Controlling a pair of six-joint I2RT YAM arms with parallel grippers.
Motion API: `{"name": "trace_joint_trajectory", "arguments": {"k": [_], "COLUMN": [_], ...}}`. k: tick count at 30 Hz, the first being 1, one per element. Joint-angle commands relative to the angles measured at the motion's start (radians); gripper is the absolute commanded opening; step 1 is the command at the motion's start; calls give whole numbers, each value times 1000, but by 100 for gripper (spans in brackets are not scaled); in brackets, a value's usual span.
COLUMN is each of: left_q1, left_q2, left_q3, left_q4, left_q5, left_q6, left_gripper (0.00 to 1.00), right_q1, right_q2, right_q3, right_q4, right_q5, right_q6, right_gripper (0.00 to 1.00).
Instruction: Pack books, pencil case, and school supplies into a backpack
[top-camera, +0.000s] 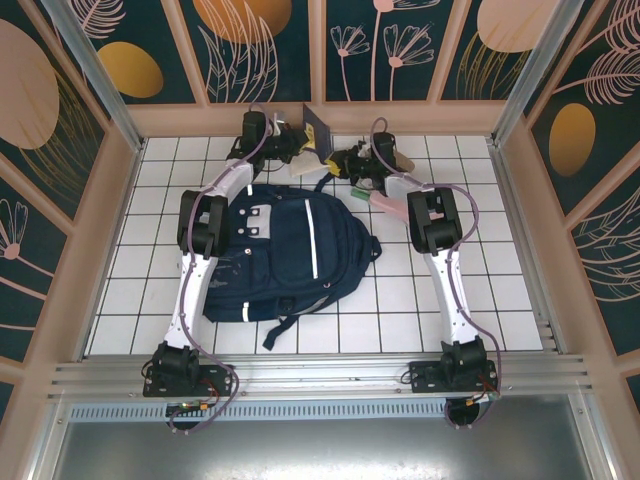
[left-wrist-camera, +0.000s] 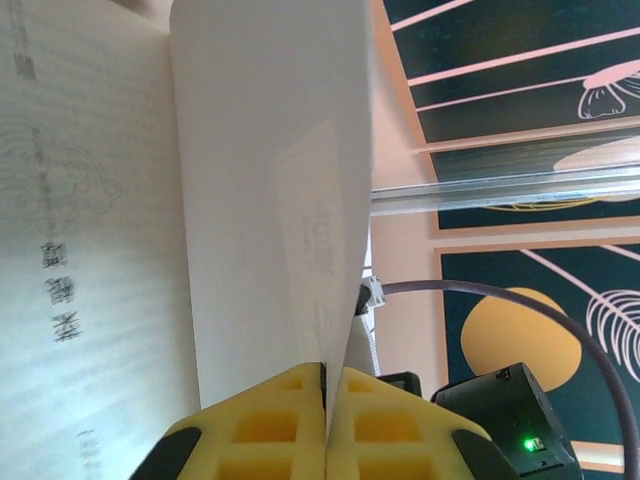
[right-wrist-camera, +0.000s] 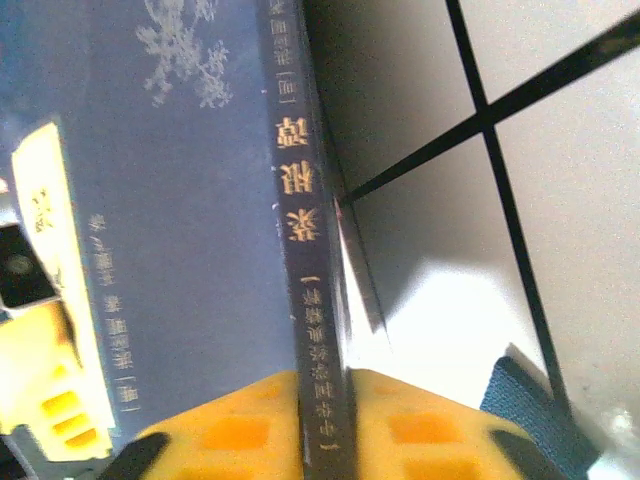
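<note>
The navy backpack (top-camera: 285, 250) lies flat mid-table. Behind it, near the back wall, a blue book (top-camera: 318, 128) with white print stands raised on edge. My left gripper (top-camera: 300, 152) is shut on one thin white leaf (left-wrist-camera: 270, 200) of the open book, and its jaws (left-wrist-camera: 325, 368) pinch the sheet. My right gripper (right-wrist-camera: 325, 375) is shut on the book's dark spine (right-wrist-camera: 300, 220) with gold print, the blue cover (right-wrist-camera: 180, 200) to its left. The pink pencil case (top-camera: 385, 203) lies under the right arm. A tan oval piece (top-camera: 402, 160) lies beyond it.
The wooden back wall (top-camera: 320, 118) stands close behind the raised book. The left gripper's yellow finger (right-wrist-camera: 40, 300) lies against the blue cover. A corner of blue fabric (right-wrist-camera: 530, 410) shows on the white tiled table (top-camera: 450, 300). Side walls fence the table.
</note>
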Motion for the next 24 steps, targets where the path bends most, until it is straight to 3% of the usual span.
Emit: {"name": "trace_joint_trajectory", "arguments": {"k": [1, 4, 8, 10, 17, 20, 24], "left_q1": [2, 3, 24, 48, 104, 104, 103], "left_q2": [-75, -86, -124, -168, -406, -495, -623], "left_q3": [-6, -5, -17, -71, -384, -513, -758], "left_q4": [8, -44, -150, -172, -164, -109, 128], "left_q5": [27, 14, -28, -65, -198, -187, -118], "left_q6": [30, 64, 123, 137, 172, 137, -30], "left_gripper": [13, 32, 66, 77, 88, 95, 99], "right_q1": [-5, -9, -16, -24, -36, -35, -24], "right_q2": [-33, -55, -93, -115, -189, -223, -297], "right_q3": [-39, -66, -111, -132, -131, -106, -109], "right_q4": [123, 140, 160, 160, 122, 114, 107], "right_q5": [11, 18, 21, 26, 46, 50, 58], "right_q6": [72, 69, 60, 50, 10, 7, -8], "right_gripper": [7, 5, 0, 0, 0, 0, 0]}}
